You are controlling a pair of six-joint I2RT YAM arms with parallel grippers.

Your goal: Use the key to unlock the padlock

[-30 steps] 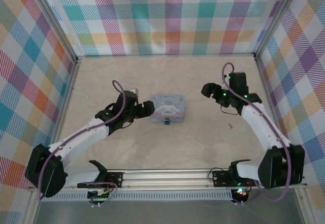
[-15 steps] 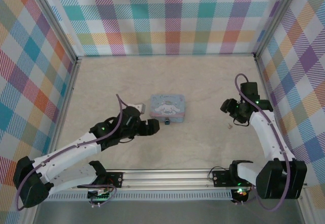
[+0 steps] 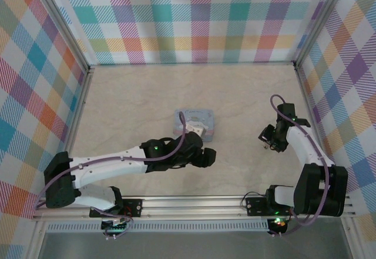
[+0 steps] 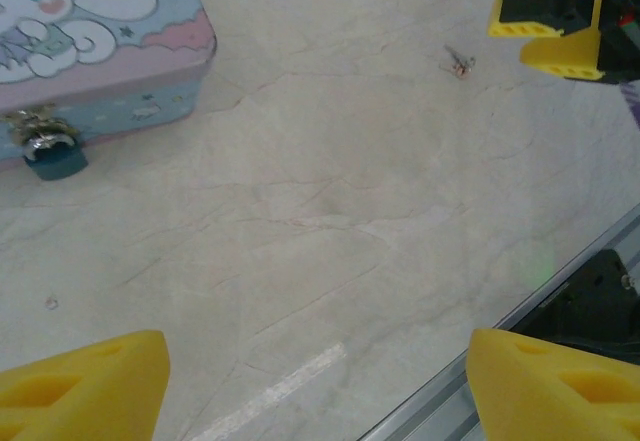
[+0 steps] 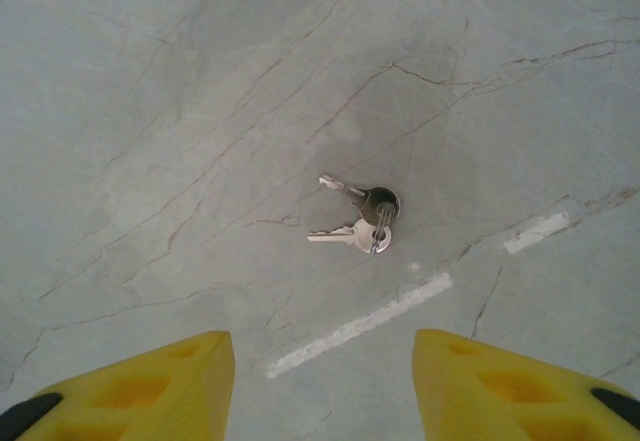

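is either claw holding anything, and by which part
Nothing is held. The keys lie untouched on the table ahead of the open right claw; the left claw is open and empty too.

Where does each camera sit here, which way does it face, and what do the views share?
Top external: above and behind the bases, looking down on the table, the tin box and both arms.
Left wrist: on the left arm, looking low across the table at the tin box, its padlock and the keys; the left end effector frames the bottom corners.
Right wrist: on the right arm, looking down at the keys; the right end effector frames the bottom edge.
Shared: both wrist views hold the keys.
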